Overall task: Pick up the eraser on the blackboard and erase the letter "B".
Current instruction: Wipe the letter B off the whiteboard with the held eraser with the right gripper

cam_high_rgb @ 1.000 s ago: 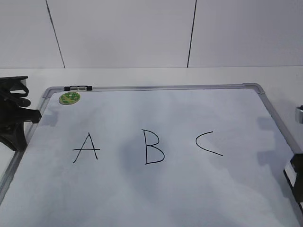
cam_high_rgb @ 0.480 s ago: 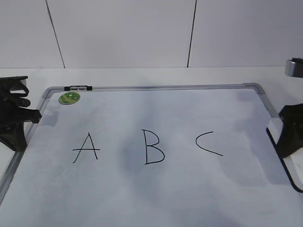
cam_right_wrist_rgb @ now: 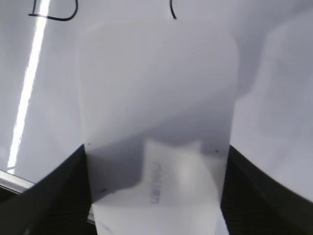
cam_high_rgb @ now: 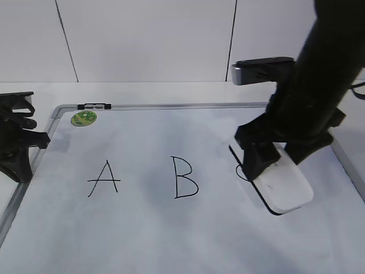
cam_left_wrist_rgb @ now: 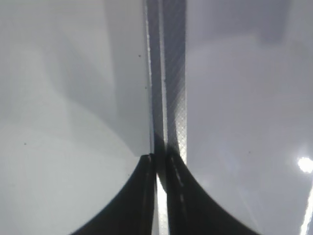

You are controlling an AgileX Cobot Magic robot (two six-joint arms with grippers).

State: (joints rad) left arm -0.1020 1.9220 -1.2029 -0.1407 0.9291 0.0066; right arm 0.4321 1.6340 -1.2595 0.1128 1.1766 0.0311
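Over the blackboard [cam_high_rgb: 142,240], the right gripper [cam_high_rgb: 274,162] was clamped on the eraser [cam_high_rgb: 283,185] — above the C [cam_high_rgb: 242,174], right of the letter "B" [cam_high_rgb: 185,177]. Left gripper [cam_left_wrist_rgb: 160,196]: fingers together at the frame. Risk — a low sweep would smear the C.

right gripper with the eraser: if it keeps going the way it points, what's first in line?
Probably the black "C" just ahead of the white plastic eraser in the right gripper, then the "B"; height above the whiteboard is unclear.
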